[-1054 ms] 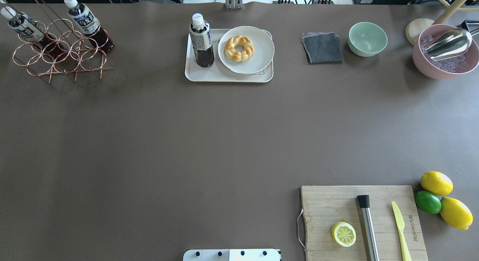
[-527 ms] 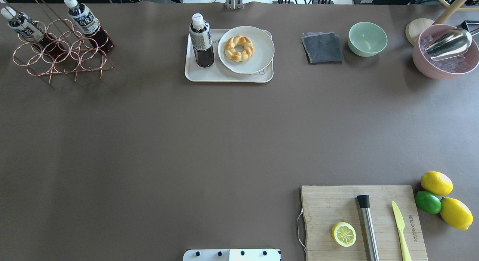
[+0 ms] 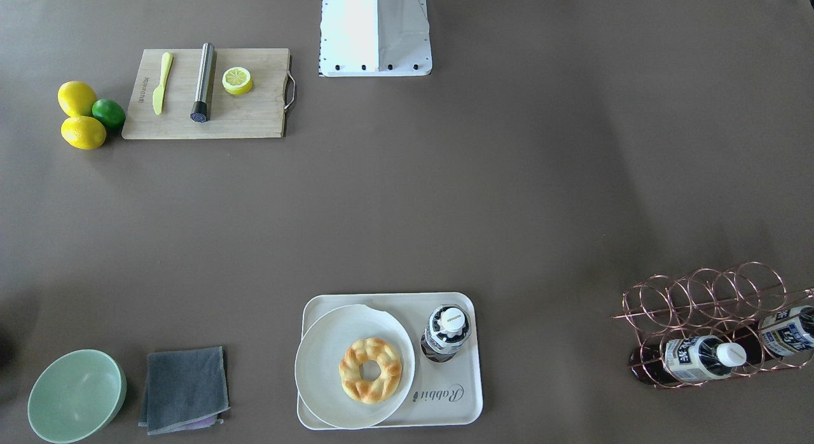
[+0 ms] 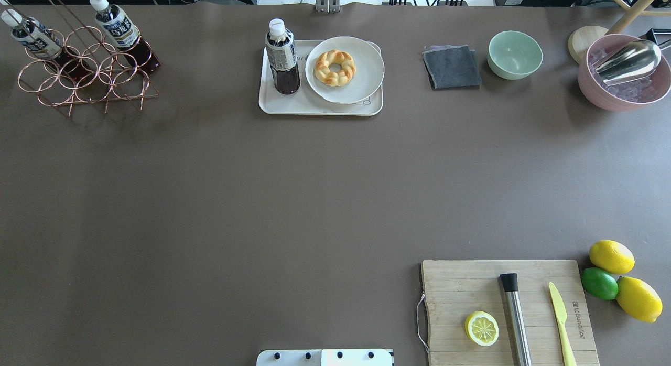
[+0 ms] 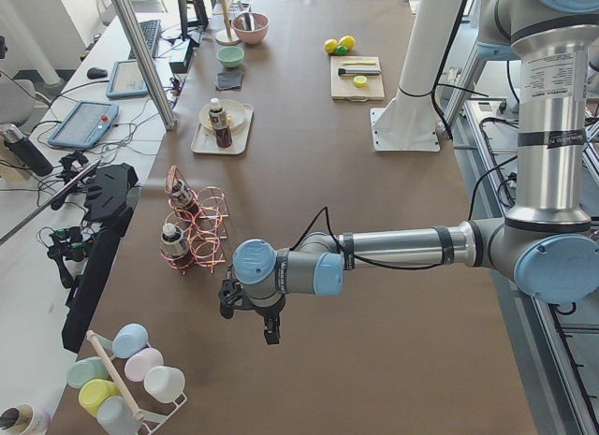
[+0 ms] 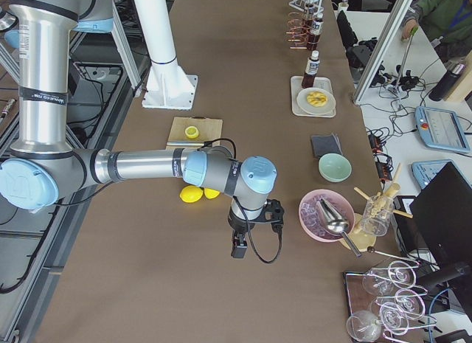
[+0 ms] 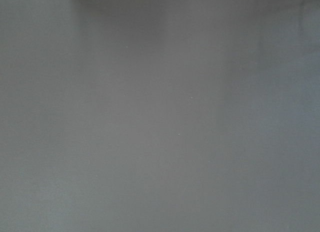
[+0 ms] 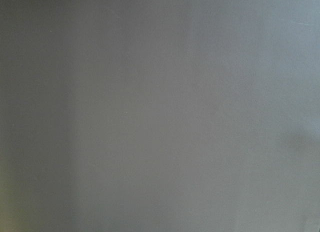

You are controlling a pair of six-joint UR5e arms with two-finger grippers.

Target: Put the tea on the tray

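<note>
Brown table (image 4: 262, 198), cluttered side desk (image 5: 110, 51), even light

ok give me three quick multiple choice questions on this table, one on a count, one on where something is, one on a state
1. How many bottles lie in the wire rack?
A. one
B. three
C. two

2. Where is the tea that is out of the rack?
A. on the bare table
B. on the tray, beside the plate
C. on the plate

3. How is that tea resting?
A. upright, cap on
B. lying on its side
C. upright, cap off

Answers:
1 C: the overhead view shows two white-capped bottles slanting through the rings.
2 B: its base is on the tray's bare part, next to the plate's rim.
3 A: the front-facing view looks down on its white cap, with the body below it.
</note>
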